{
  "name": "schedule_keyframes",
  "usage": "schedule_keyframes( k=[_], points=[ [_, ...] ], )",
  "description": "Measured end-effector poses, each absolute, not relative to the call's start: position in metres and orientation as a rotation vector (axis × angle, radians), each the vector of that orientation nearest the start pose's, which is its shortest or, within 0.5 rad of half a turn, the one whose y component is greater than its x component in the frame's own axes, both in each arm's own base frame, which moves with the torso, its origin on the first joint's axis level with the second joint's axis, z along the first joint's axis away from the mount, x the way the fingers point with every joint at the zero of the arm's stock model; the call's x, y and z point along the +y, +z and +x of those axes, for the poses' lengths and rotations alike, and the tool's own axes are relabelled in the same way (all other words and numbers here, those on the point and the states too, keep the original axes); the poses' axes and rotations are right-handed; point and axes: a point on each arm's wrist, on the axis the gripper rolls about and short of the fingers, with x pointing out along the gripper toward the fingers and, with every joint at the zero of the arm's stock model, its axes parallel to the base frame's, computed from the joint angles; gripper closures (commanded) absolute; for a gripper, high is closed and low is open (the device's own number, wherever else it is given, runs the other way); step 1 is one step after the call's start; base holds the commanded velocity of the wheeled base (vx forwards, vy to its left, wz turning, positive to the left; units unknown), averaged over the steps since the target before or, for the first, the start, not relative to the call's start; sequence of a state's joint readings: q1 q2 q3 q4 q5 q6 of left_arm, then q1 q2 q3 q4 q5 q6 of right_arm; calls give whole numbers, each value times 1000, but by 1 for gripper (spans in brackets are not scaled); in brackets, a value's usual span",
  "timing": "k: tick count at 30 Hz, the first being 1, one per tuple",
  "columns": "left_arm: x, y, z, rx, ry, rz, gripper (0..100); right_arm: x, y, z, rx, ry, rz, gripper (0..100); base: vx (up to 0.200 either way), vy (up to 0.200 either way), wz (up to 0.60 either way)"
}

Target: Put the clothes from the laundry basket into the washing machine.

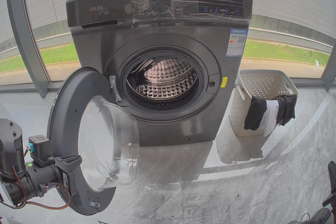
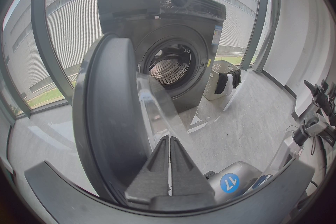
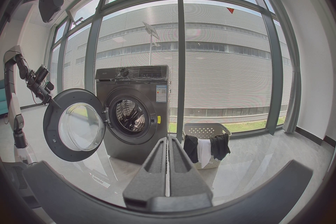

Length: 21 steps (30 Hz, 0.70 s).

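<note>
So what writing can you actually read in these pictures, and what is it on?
"AUX": dark top panel of the washing machine, towards the left.
Label sticker on its front, upper right: too small to read.
Yellow sticker beside the drum opening: too small to read.
Panel icons: unreadable.

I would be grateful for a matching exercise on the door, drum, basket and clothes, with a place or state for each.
Things:
1. door
2. drum
3. basket
4. clothes

Places or states:
A. draped over a rim
B. swung open to the left
C. standing right of the washer
D. bare metal, nothing seen inside

Pairs: 1-B, 2-D, 3-C, 4-A.
</note>
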<state>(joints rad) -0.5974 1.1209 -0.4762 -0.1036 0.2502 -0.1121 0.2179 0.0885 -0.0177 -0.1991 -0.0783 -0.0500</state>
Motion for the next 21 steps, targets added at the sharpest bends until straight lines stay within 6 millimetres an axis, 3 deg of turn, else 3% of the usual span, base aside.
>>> schedule_keyframes(
  k=[6, 21],
  points=[
    [-60, 162, 116, 540, -233, 106, 100, -6, 103, -17, -130, 137, -31, 100, 0, 0, 0],
    [-14, 154, 116, 550, 95, 1, 100, -5, 103, -17, -130, 139, -31, 100, 0, 0, 0]
  ],
)
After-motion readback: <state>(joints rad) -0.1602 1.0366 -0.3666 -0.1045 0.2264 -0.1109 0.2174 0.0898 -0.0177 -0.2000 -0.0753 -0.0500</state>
